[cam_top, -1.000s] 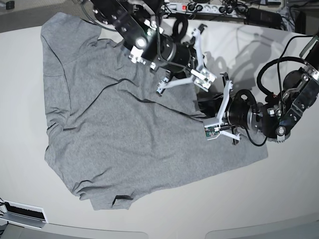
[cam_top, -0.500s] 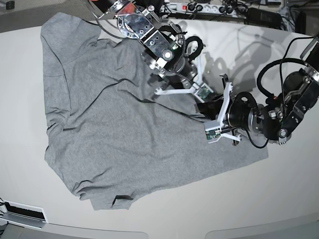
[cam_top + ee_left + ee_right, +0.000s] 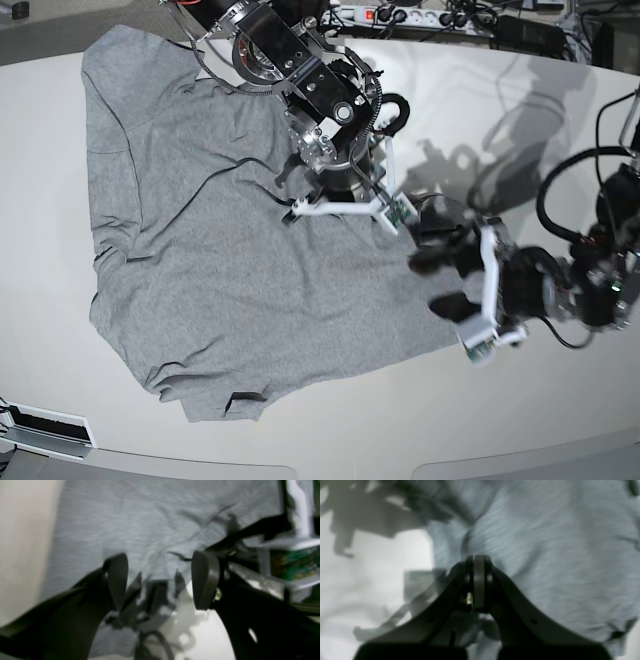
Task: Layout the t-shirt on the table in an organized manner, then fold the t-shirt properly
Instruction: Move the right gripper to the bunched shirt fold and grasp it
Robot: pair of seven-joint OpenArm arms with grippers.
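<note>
Two arms meet at the shirt's [image 3: 230,260] right edge. It lies spread and creased, plain grey side up, from the left side into the right half of the counter [image 3: 560,400]. Left pincer [image 3: 160,580] gapes wide with nothing between its pads, well above the shirt's edge. Right pincer [image 3: 478,580] is clamped tight, low over the cloth; whether it pinches any fabric is unclear.

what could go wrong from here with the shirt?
1. The right gripper is shut low over the t-shirt; whether it pinches cloth is unclear, so pulling could drag it or slip off.
2. The left gripper is open well above the shirt's edge, holding nothing, so that side may shift.
3. The two arms sit close together and could collide.
</note>
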